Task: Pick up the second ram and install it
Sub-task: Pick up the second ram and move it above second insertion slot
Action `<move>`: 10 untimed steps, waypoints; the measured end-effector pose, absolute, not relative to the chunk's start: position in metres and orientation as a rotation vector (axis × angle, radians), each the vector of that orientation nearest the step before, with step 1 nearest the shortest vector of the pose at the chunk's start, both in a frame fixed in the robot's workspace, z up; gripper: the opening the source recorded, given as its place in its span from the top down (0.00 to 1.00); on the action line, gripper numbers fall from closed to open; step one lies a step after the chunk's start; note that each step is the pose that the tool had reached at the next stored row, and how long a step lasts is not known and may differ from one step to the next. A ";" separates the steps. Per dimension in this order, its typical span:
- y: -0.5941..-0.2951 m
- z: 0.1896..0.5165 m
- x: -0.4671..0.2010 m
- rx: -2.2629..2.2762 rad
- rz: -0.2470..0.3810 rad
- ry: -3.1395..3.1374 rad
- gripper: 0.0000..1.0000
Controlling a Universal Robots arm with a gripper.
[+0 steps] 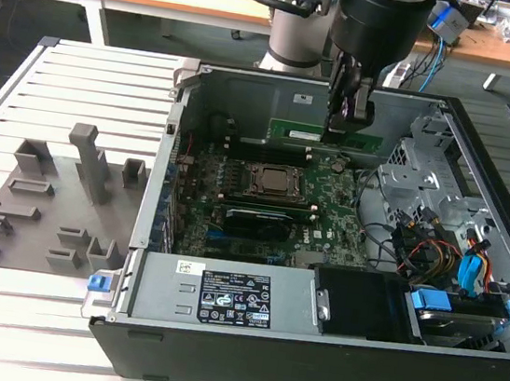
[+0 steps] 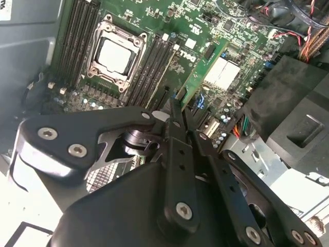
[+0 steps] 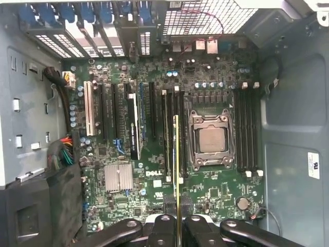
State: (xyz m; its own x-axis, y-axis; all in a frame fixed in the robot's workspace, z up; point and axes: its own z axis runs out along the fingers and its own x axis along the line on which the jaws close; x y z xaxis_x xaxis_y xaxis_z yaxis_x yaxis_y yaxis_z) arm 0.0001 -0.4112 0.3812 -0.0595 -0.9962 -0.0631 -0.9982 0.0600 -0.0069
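My gripper (image 1: 346, 125) reaches down into the open computer case and is shut on the second ram (image 1: 326, 136), a long green stick with a pale label. The stick hangs level above the motherboard (image 1: 328, 205), just behind the CPU socket (image 1: 270, 181). In the second wrist view the fingers (image 2: 175, 121) clamp the second ram (image 2: 208, 67) near its middle. In the first wrist view the second ram (image 3: 176, 154) is seen edge-on, lined up with the memory slots beside the CPU socket (image 3: 209, 140), and the gripper (image 3: 177, 220) sits near its middle.
Grey fixture blocks (image 1: 56, 202) stand on the slatted table at the exterior view's left. The power supply (image 1: 232, 296) lines the case's front. A drive cage with cables (image 1: 436, 243) fills the right side. An upright expansion card (image 3: 133, 128) stands among the slots.
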 end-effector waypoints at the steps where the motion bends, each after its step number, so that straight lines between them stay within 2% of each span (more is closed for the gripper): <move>1: -0.411 0.380 0.000 -2.119 0.059 2.250 0.86; 10: -0.411 0.370 -0.004 -2.119 0.059 2.249 0.86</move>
State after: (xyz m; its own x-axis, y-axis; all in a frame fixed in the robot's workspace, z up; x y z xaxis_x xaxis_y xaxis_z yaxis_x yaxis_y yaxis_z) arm -0.0036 -0.4113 0.3700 -0.0593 -0.9963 -0.0629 -0.9982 0.0598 -0.0069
